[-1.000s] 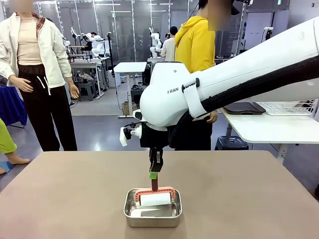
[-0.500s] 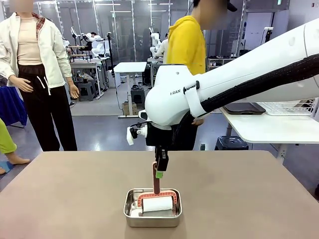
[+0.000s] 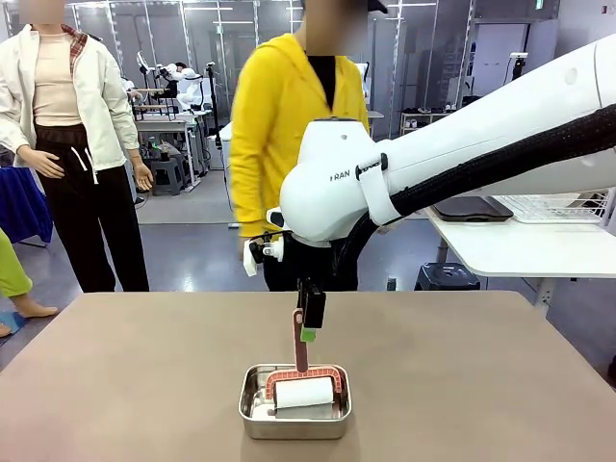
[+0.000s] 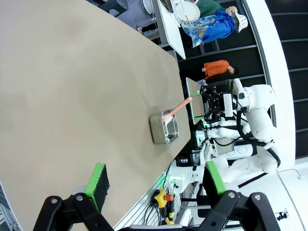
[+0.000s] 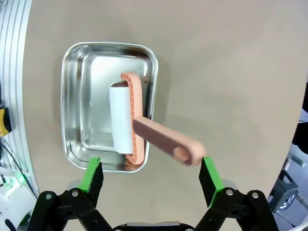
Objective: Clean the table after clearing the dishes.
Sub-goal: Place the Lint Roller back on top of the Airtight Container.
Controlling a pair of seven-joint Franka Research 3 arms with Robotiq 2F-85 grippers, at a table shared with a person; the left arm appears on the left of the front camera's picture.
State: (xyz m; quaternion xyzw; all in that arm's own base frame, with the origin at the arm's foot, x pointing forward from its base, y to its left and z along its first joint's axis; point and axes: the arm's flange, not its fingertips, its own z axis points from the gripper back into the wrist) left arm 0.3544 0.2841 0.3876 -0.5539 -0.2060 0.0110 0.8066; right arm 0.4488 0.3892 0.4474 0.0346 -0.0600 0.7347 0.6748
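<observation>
Hovering with jaws spread wide, the right gripper (image 5: pixel 150 179) hangs above a pink-handled lint roller (image 5: pixel 137 130), its handle's end right at one fingertip. Roller head rests in a steel pan (image 3: pixel 295 402) on the bare table (image 3: pixel 481 385). Left gripper (image 4: pixel 151 180): likewise open, empty, over the table edge.

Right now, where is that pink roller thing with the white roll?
The lint roller lies in the small steel pan on the near middle of the table, its handle sticking up toward the open right gripper just above.
</observation>
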